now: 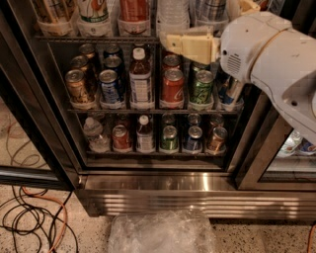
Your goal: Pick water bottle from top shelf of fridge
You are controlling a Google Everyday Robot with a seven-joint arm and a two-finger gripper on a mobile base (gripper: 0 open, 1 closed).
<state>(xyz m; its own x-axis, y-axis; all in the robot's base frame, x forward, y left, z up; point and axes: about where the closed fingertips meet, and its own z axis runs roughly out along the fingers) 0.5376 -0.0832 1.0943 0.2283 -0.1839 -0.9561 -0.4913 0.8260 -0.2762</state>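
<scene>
The pincer (168, 44) hangs at upper centre, just below the water bottle (173, 15) on the top shelf (98, 38), probably lining up to reach it; its fingers are apart.

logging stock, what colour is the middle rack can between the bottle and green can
Red: the can, camera view, sits below the gripper at the top shelf.
</scene>
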